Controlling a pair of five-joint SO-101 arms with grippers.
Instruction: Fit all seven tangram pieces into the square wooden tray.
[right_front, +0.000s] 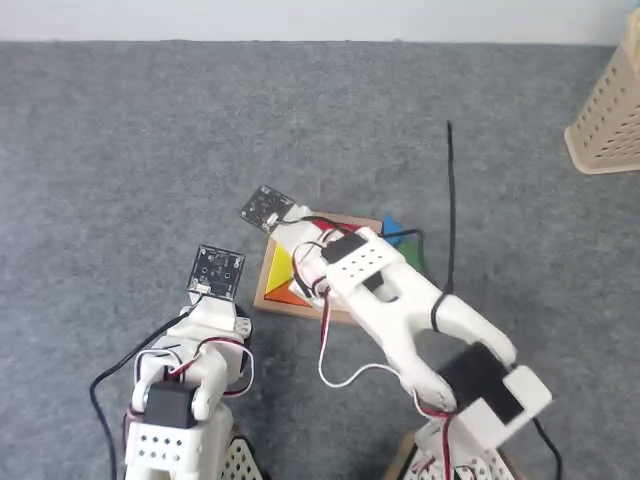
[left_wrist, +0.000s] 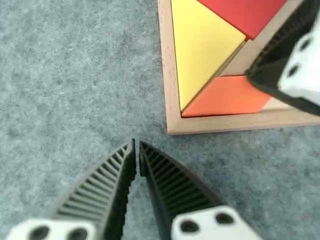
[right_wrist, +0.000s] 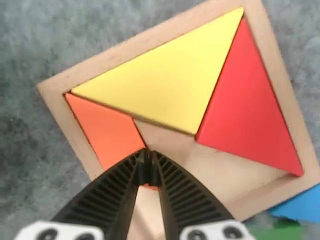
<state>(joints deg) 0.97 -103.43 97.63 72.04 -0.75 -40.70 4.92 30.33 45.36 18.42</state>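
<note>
Nudge orange parallelogram (right_wrist: 102, 130) flush against yellow triangle (right_wrist: 165, 85) inside tray (right_wrist: 150, 47) with right end effector (right_wrist: 148, 155) pressed together; leave left end effector (left_wrist: 137, 146), likewise closed, beside tray

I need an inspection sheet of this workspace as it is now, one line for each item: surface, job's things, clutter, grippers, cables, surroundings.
Surface: grey carpet covers the table.
Job's things: wooden tray holds yellow piece, red piece and orange piece; blue piece and green piece lie outside, beside it.
Clutter: beige perforated basket at the far edge.
Grippers: left gripper shut, over bare carpet near a tray corner; right gripper shut, above the tray, tips by the orange piece.
Cables: black cables run along the arms.
Surroundings: pale wall behind the carpet.
</note>
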